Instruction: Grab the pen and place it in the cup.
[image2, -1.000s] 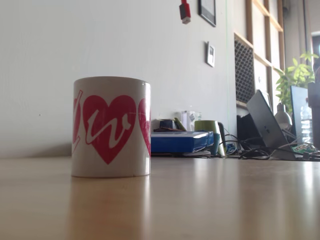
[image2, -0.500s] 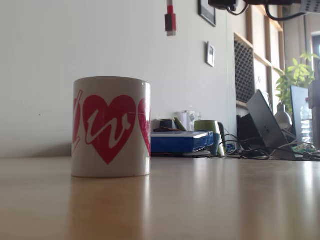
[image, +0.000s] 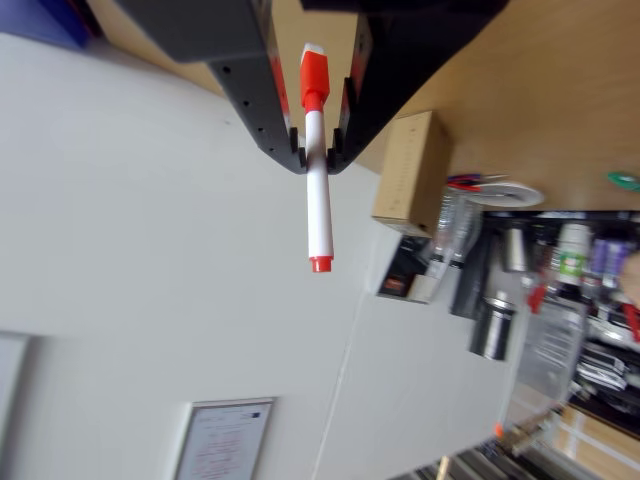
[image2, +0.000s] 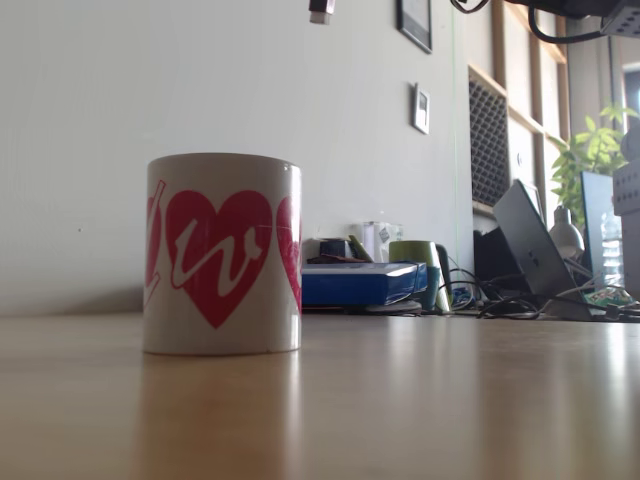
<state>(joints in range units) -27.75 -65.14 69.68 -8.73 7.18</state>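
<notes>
Clamping the pen (image: 318, 170) between its closed fingers just below the cap, the gripper (image: 317, 143) carries it in the air high over the table (image2: 420, 400), so the grab looks done, while the cup (image2: 222, 254) stands upright below, awaiting the lowering and release.

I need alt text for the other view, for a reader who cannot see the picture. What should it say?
A dark gripper holds a white pen between its fingers, gripping it near the orange-red cap, with the plugged end pointing away toward a white wall. Behind are a cardboard box and cluttered shelves.
</notes>
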